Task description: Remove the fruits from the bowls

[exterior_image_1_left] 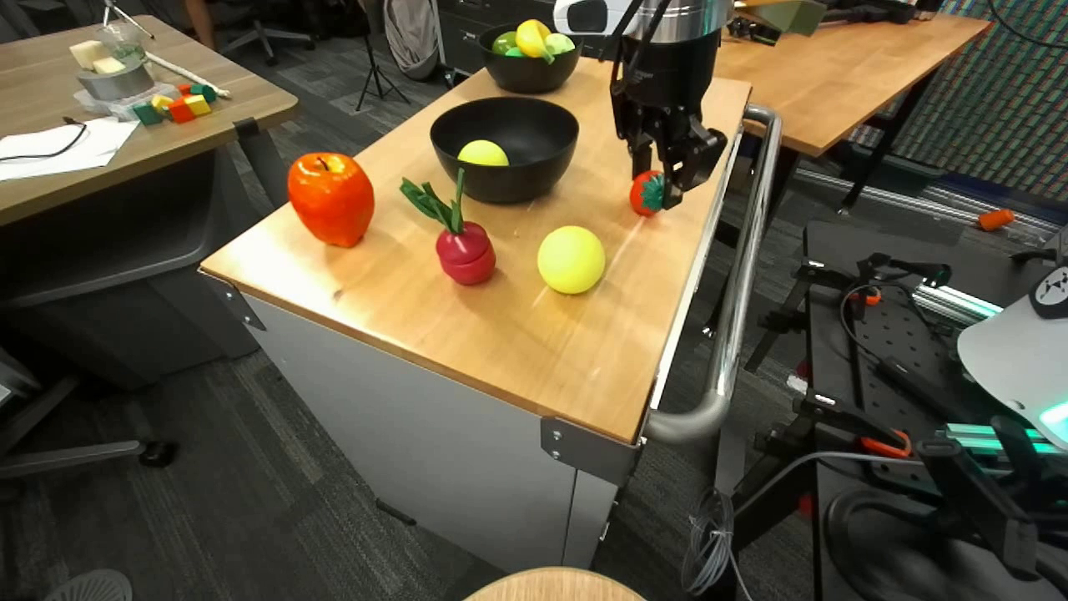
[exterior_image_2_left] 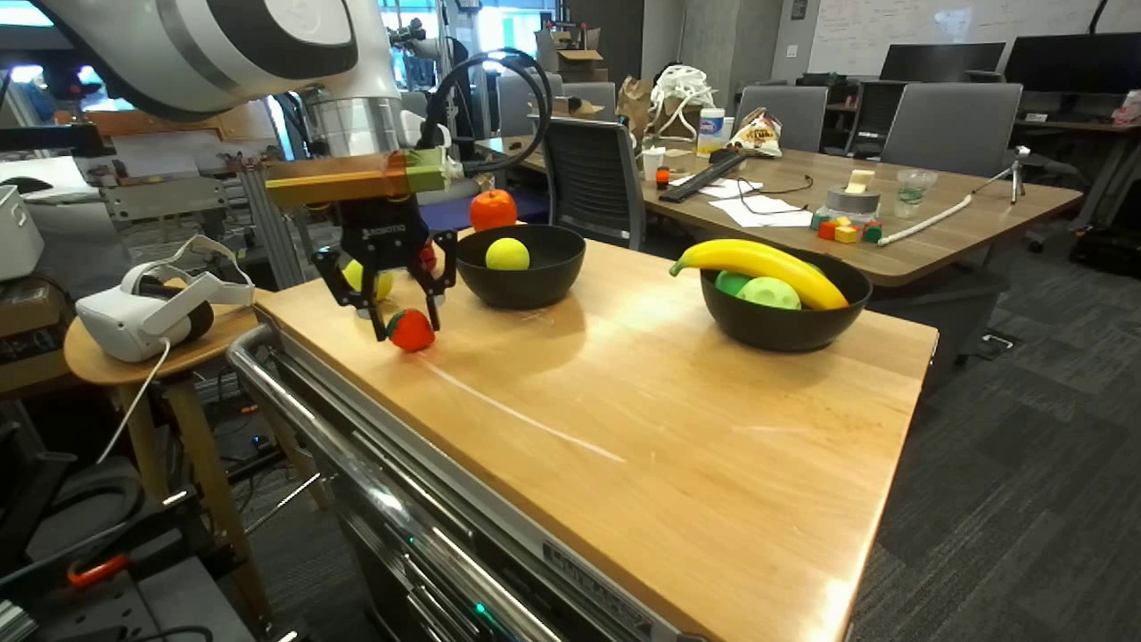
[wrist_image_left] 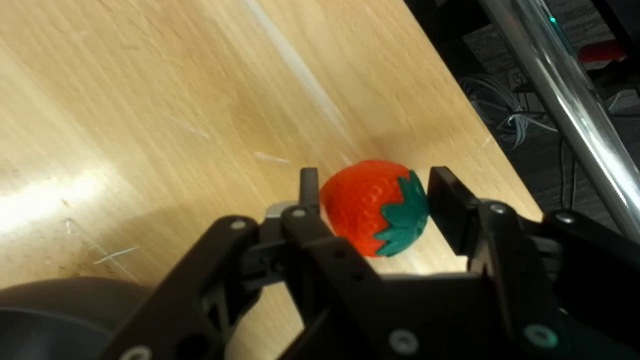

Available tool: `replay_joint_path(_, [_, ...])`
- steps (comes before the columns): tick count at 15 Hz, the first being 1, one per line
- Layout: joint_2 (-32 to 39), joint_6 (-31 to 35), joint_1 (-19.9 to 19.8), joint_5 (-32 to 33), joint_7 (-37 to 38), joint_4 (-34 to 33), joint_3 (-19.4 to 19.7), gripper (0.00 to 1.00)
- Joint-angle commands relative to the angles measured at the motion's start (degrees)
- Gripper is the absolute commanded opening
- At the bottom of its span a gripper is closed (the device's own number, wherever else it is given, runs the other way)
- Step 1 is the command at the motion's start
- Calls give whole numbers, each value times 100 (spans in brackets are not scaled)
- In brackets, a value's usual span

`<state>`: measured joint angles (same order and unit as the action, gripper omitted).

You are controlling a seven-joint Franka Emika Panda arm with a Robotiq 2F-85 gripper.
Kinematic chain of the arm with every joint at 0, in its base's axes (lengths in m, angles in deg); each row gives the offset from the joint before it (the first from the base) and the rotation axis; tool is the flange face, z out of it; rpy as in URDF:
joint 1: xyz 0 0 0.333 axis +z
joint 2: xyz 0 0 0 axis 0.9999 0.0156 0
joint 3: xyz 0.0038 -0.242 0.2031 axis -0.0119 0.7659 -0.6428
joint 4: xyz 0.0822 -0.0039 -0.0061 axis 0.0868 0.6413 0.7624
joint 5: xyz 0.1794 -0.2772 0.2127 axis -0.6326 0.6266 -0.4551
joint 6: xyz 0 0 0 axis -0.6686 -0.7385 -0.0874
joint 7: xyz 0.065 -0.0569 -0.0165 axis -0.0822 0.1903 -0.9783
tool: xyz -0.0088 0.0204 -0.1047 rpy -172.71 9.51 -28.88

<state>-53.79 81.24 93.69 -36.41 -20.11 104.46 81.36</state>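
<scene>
Wrist view: a strawberry point(wrist_image_left: 360, 202) sits between the fingertips of the black gripper point(wrist_image_left: 374, 192), its green leaf cap toward one pad and its red end toward the other. The jaws stand partway apart, one on each side of the fruit; whether they press on it I cannot tell, nor whether it bears on the wooden tabletop point(wrist_image_left: 150, 125) beneath. Past the gripper on the leaf side runs a metal rail point(wrist_image_left: 565, 100); on the opposite side a black bowl point(wrist_image_left: 55, 300) shows in part.

In both exterior views the bowl nearer the gripper holds a single yellow ball point(exterior_image_1_left: 484, 153). The second black bowl point(exterior_image_2_left: 789, 332) stands well apart from the gripper; in an exterior view a banana point(exterior_image_2_left: 767, 261) lies across its top, stem end past the rim, and a pale-green round fruit point(exterior_image_2_left: 771, 292) and a darker green one point(exterior_image_2_left: 731, 282) show below it. Another yellow ball point(exterior_image_1_left: 571, 260) rests on the tabletop near the gripper, outside both bowls. Farther from the gripper come a green-topped dark-red radish point(exterior_image_1_left: 467, 255) and then a large red-orange apple point(exterior_image_1_left: 331, 200). A white VR headset point(exterior_image_2_left: 134, 325) on a round stool point(exterior_image_2_left: 89, 364) stands well apart from the gripper, off the tabletop.
</scene>
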Motion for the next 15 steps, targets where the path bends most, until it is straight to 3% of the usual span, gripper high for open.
replay_joint_path(1, [-111, -85, 43, -2, -18, -211, -55, 89])
replay_joint_path(2, [-196, -202, 70, -26, -63, -306, -85, 98])
replay_joint_path(3, [-249, -361, 99, -91, -102, -452, -117, 100])
replay_joint_path(7, [-461, -447, 254, 96, -157, -1147, -290, 100])
replay_joint_path(11, [152, -212, 251, 385, -187, -2166, -314, 100])
replay_joint_path(13, [560, -201, 179, 200, -325, -2553, -211, 100])
replay_joint_path(14, [8, -294, 252, 248, -128, -2028, -302, 100])
replay_joint_path(15, [139, -294, 228, 247, -135, -2122, -286, 100])
